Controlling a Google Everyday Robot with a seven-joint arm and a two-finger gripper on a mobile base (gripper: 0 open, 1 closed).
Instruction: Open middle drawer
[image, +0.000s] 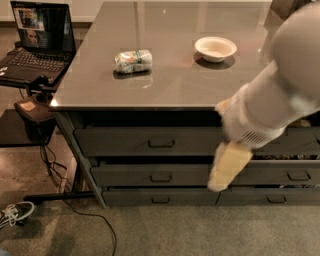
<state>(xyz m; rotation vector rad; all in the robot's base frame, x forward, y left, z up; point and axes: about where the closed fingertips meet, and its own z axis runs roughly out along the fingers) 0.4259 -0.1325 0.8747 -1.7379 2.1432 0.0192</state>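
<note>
Gripper (226, 170) hangs a little higher than the bench top, out in front of it, above the level of the middle drawer (145, 175), at its right end. Spread or closed, I cannot tell. That drawer sits second down under the bench, left stack, handle (161, 177) untouched. Bowl (215, 48) and packet (133, 61) on the bench.

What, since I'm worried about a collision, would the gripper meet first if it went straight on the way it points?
Probably the lowest drawer front or carpet; the gripper points down-left, high in front of the right end of the middle drawer. Depth is unclear.
</note>
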